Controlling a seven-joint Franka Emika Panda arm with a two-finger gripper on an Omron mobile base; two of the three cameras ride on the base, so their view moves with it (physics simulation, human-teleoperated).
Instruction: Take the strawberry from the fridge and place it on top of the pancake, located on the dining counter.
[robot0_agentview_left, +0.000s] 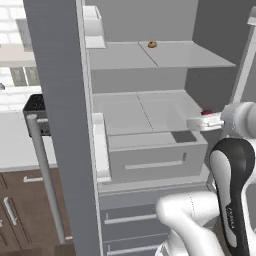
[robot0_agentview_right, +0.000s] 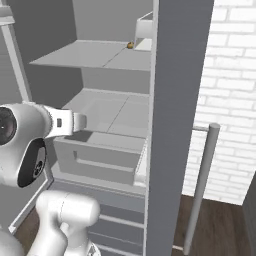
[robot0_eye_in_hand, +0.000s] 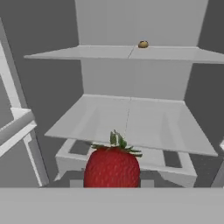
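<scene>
Hand view: we are clamping the small red seeded strawberry (robot0_eye_in_hand: 112, 168) with green leaves in our gripper (robot0_eye_in_hand: 112, 183), in front of the grey fridge's (robot0_eye_in_hand: 131, 118) pale shelves.

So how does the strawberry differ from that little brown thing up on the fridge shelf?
The strawberry is red with a green leafy top; the small round item is yellow-brown and has no leaves. The strawberry sits in the gripper, out in front of the lower shelf; the brown item rests on the upper shelf, near its back. The strawberry looms large in the hand view, being close to that camera. Both are small, rounded foods.
</scene>
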